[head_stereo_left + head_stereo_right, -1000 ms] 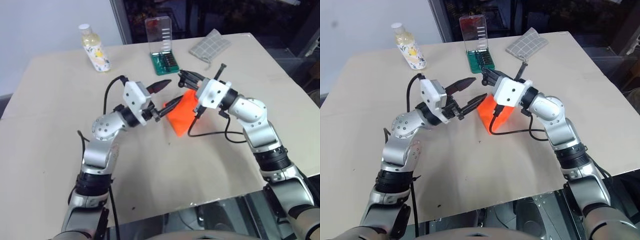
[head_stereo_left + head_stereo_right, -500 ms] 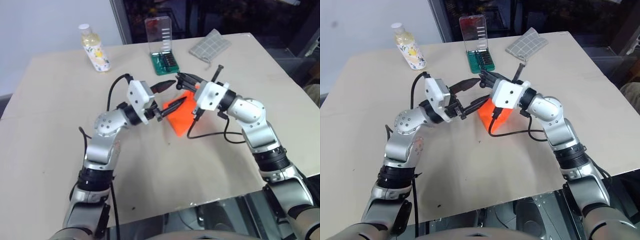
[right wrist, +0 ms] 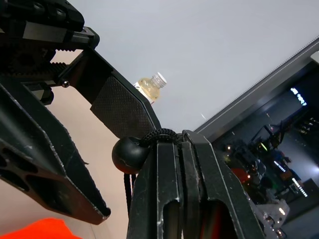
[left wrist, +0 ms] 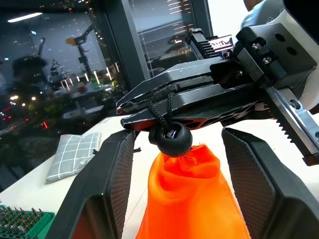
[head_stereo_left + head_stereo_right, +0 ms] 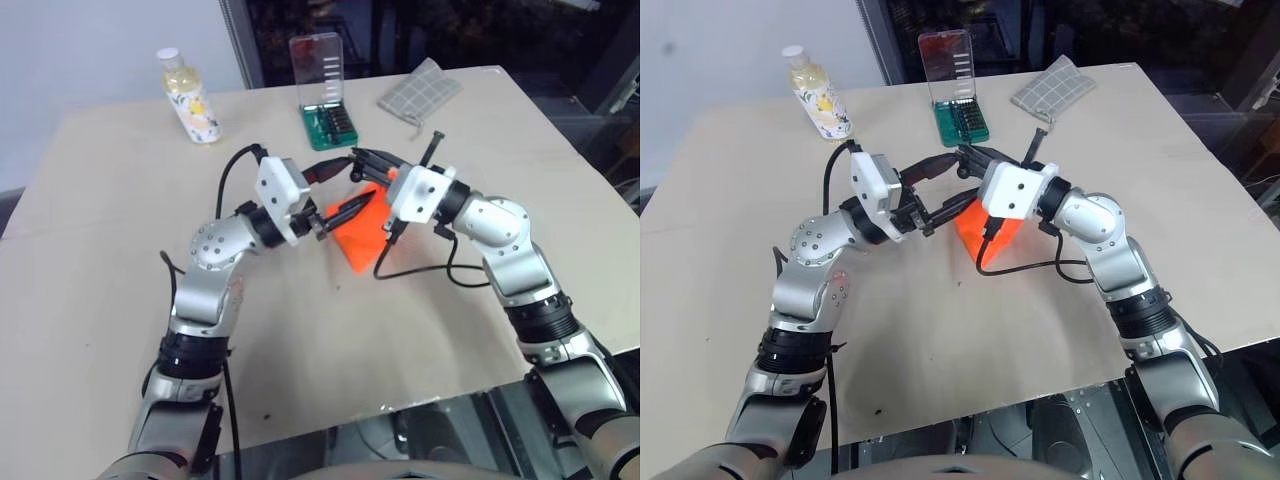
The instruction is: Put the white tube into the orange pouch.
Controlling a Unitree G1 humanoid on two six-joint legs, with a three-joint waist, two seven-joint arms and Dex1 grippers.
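Note:
The orange pouch (image 5: 362,237) hangs over the middle of the table by its dark drawstring. My right gripper (image 5: 360,157) is shut on that cord, just above the black cord stopper (image 4: 170,138). My left gripper (image 5: 356,182) is open, one finger on each side of the stopper and the pouch's gathered neck (image 4: 188,164), and touches neither. In the right wrist view the shut fingers (image 3: 177,169) pinch the cord beside the stopper (image 3: 127,155). The white tube is out of view.
At the table's far side stand a yellowish bottle (image 5: 190,97) on the left, a green bit case with a clear lid (image 5: 325,100) in the middle and a grey checked pouch (image 5: 420,88) to the right. The table's front edge (image 5: 400,405) is near.
My left gripper has edged slightly toward the right gripper, so its open fingers now straddle the pouch's neck. The right gripper has also edged slightly toward the left one.

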